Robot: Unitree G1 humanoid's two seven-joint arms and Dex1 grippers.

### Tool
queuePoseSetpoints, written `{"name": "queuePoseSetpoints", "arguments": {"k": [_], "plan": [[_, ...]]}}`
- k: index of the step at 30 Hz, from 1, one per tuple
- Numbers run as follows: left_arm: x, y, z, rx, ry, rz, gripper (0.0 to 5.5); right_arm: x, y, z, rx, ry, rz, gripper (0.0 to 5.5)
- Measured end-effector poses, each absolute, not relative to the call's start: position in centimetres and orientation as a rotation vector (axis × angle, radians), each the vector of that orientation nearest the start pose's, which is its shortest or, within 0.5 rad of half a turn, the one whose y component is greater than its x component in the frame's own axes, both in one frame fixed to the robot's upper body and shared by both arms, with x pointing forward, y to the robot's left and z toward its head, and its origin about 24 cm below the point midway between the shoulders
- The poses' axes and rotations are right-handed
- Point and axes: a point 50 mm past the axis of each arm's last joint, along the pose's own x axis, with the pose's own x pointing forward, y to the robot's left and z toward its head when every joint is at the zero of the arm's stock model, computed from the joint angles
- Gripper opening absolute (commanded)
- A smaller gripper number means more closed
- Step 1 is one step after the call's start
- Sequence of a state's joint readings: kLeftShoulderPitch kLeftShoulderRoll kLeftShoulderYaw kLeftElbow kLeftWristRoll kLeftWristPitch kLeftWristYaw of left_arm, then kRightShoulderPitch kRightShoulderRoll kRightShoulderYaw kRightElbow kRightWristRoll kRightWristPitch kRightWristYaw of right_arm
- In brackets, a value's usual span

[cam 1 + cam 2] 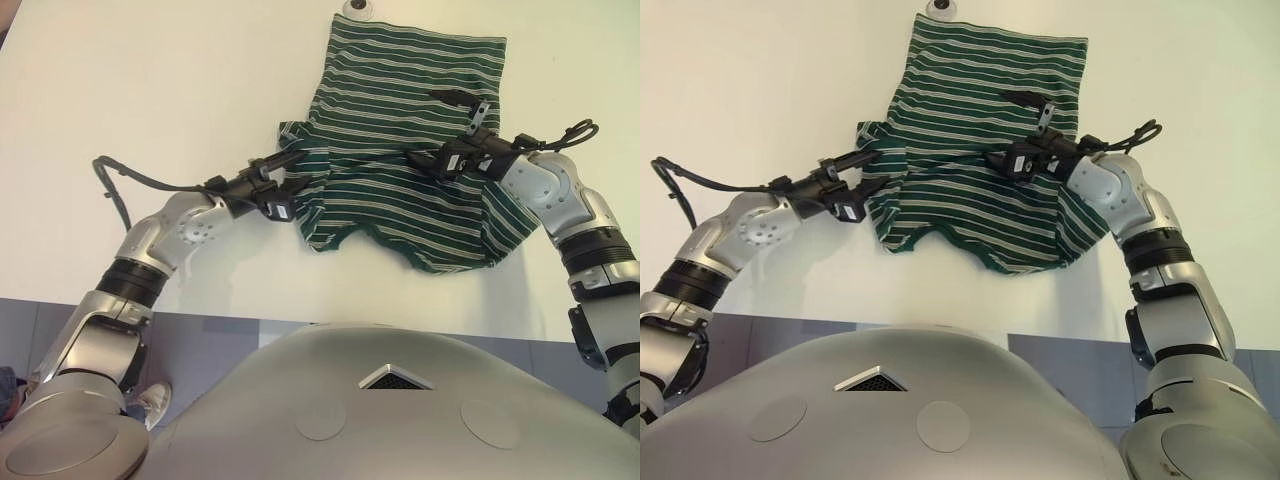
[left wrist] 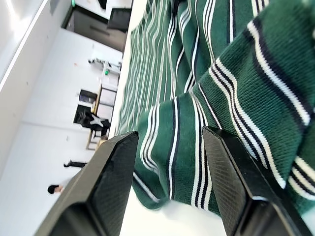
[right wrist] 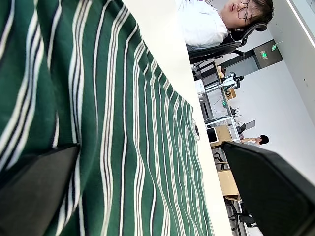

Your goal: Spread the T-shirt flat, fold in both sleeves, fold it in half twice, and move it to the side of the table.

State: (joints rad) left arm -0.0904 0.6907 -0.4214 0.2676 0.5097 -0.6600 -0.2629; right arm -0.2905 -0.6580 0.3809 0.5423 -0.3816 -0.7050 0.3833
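Cable (image 1: 120, 180) loops off the left wrist in the head view, and a small round knob (image 1: 357, 8) sits just past the green, white-striped T-shirt (image 1: 400, 70), rumpled on the white table (image 1: 150, 70). In the left wrist view, the left gripper (image 2: 170, 132) stands parted, a sleeve fold between its fingers. In the right wrist view, the right gripper (image 3: 150, 146) gapes wide over the cloth, gripping nothing, with desks (image 3: 224, 179) behind.

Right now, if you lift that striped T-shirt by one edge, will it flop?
Probably floppy: the striped T-shirt already lies rumpled, with folds near the left gripper, so a lifted edge would likely drape. The knit looks thin, probably light. Pushed, it would likely bunch on the table.
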Motion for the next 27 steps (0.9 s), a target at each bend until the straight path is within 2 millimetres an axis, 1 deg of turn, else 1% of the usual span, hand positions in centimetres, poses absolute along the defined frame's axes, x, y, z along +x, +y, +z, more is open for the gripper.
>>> {"name": "queuePoseSetpoints", "arguments": {"k": [3,5,6,7,9,11,13,14,15,16,17,18,19,21,24,26,27], "plan": [[21.8,18.0,2.5,1.008,-0.155,-0.997,2.39,26.6,-19.5,2.7,-1.070,-0.106,0.946,5.39],[21.8,17.6,3.8,0.947,-0.194,-0.993,2.39,26.8,-19.7,2.8,-1.077,-0.101,0.943,5.39],[21.9,17.6,4.3,0.950,-0.210,-0.995,2.39,26.9,-19.7,2.8,-1.081,-0.097,0.941,5.39],[21.9,18.0,4.1,0.994,-0.186,-1.006,2.39,27.0,-19.8,2.8,-1.082,-0.094,0.938,5.39],[21.9,19.8,3.6,1.104,-0.104,-1.031,2.39,27.0,-19.9,2.8,-1.083,-0.092,0.936,5.39],[21.6,20.9,3.3,1.160,-0.064,-1.056,2.39,27.0,-19.9,2.8,-1.085,-0.091,0.935,5.39],[21.8,20.5,3.8,1.112,-0.101,-1.036,2.39,27.0,-20.0,2.9,-1.087,-0.089,0.933,5.39],[21.9,19.7,4.3,1.051,-0.149,-1.018,2.39,27.0,-20.1,2.9,-1.088,-0.089,0.932,5.39],[22.0,17.7,5.3,0.939,-0.248,-1.000,2.39,27.0,-20.1,2.9,-1.089,-0.089,0.932,5.39],[22.2,16.4,5.7,0.873,-0.295,-0.992,2.39,27.0,-20.1,2.9,-1.089,-0.088,0.932,5.39],[22.3,15.2,5.8,0.827,-0.321,-0.991,2.39,27.0,-20.1,2.9,-1.089,-0.088,0.932,5.39],[22.3,13.5,5.7,0.778,-0.345,-1.004,2.39,27.0,-20.1,2.9,-1.089,-0.088,0.932,5.39],[22.1,12.4,5.6,0.757,-0.362,-1.020,2.39,27.0,-20.1,2.9,-1.089,-0.089,0.931,5.39],[21.9,9.9,5.1,0.750,-0.380,-1.061,2.39,27.1,-20.0,2.9,-1.089,-0.091,0.931,5.39],[21.8,7.8,5.0,0.762,-0.406,-1.097,2.39,27.1,-20.1,2.9,-1.089,-0.090,0.931,5.39],[22.1,6.3,4.4,0.844,-0.411,-1.113,2.39,27.0,-20.0,2.8,-1.090,-0.089,0.931,5.39],[22.6,6.1,3.8,0.902,-0.390,-1.106,2.39,27.0,-20.0,2.8,-1.089,-0.089,0.930,5.39]]}}
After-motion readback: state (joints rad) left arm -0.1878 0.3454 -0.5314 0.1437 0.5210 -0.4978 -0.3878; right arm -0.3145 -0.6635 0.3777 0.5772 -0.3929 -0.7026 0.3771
